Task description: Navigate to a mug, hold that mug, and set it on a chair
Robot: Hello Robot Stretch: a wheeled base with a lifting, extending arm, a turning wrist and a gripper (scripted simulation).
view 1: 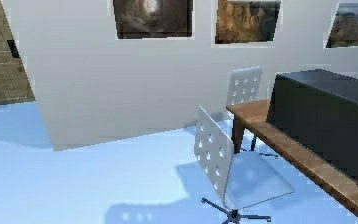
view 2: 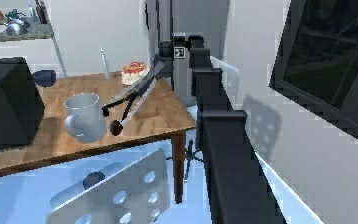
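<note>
Standing upright on the wooden desk (view 2: 155,120): the mug (view 2: 84,116), pale and handled, just beside the pincer (view 2: 113,117) in the arm side view. The pincer is not gripping anything. Step in hand, seemingly: taking hold. The next move is calling for a secure hold, a clean lift, then carrying to the white perforated chair (view 2: 117,195) nearby.

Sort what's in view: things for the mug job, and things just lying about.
For the job: mug standing on the wooden table; gripper; near white chair; far white chair.

Just lying about: black box; small red-and-white thing on the table; wall pictures; dark window.
</note>
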